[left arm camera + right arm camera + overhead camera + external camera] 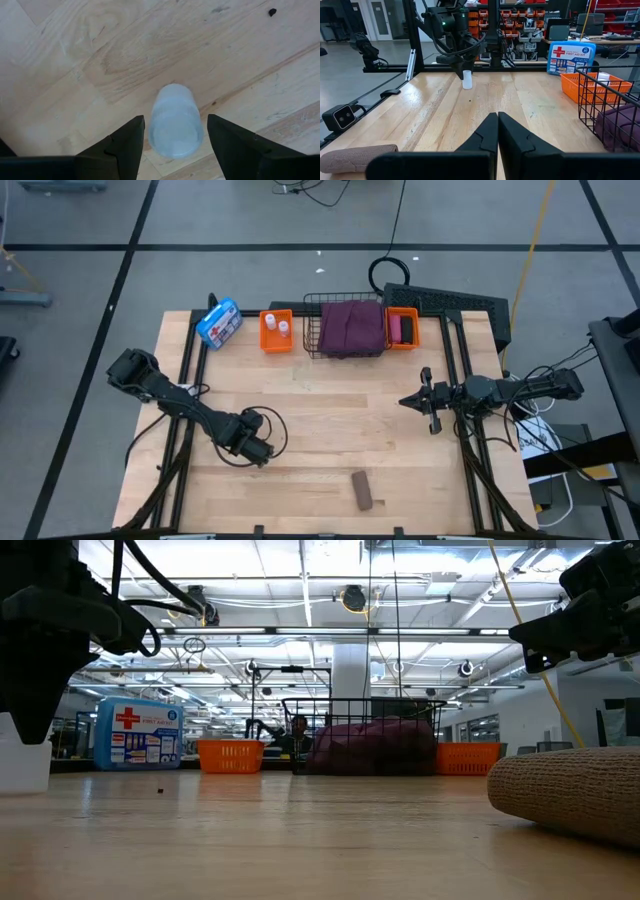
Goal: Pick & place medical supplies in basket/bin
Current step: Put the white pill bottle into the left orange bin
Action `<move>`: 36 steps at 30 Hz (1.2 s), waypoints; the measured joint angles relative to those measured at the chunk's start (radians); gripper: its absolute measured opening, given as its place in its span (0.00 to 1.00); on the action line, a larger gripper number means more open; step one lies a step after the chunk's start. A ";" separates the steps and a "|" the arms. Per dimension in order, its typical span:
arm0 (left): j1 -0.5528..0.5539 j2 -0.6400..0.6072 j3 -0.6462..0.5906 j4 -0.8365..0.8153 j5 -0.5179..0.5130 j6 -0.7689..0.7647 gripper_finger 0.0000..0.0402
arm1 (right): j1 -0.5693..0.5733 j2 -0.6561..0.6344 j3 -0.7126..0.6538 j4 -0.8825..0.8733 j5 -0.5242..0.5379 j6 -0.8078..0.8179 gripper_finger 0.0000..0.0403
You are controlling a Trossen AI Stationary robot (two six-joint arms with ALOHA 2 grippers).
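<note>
A white vial (175, 121) stands upright on the table under my left gripper (262, 452). The gripper is open and points down, with one finger on each side of the vial and a narrow gap showing at each. The vial also shows in the right wrist view (467, 80). A brown roll (363, 490) lies on the table near the front edge. The maroon cloth (350, 327) lies in the black wire basket (312, 330). Two vials sit in the left orange bin (277, 330), and pink and black rolls in the right orange bin (401, 328). My right gripper (405, 402) is shut and empty, hovering at the table's right.
The blue-and-white first-aid pouch (219, 323) stands at the back left, beside the left orange bin. The bins and the basket form a row along the far edge. Bare wood lies between the two arms in the middle of the table.
</note>
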 joint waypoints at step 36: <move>0.000 0.000 0.000 0.000 -0.017 -0.005 0.56 | 0.000 0.000 0.000 0.000 0.000 0.000 0.00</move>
